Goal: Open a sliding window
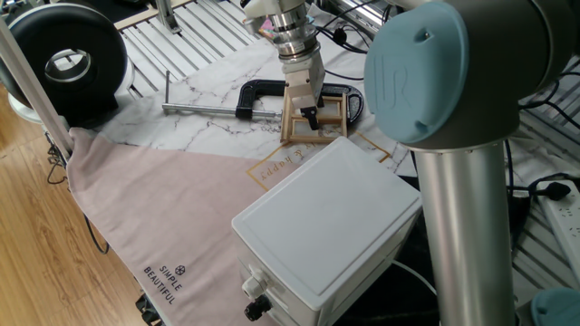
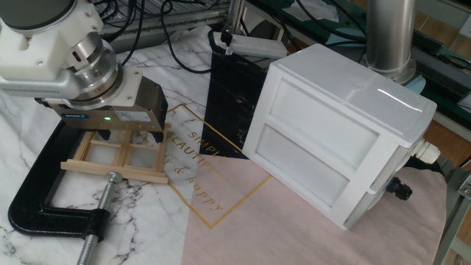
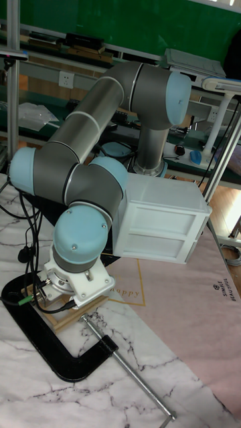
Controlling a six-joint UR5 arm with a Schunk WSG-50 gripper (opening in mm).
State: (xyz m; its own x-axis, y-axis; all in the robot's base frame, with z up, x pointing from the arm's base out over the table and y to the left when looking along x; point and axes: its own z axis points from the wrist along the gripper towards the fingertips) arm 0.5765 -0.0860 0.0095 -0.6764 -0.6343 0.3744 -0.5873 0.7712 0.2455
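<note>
Seemingly clamp (image 2: 44,213) beside sliding window (image 2: 118,158).

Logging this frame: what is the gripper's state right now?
Gripper: down on the light tan wooden sliding window; open.

The UR5 arm (image 3: 100,127) shows grey metal tubes joined by pale blue caps, one embossed with a UR logo. A white wrist housing and ribbed silver flange carry the boxy metallic tool (image 2: 129,136), its green indicator lit.
</note>
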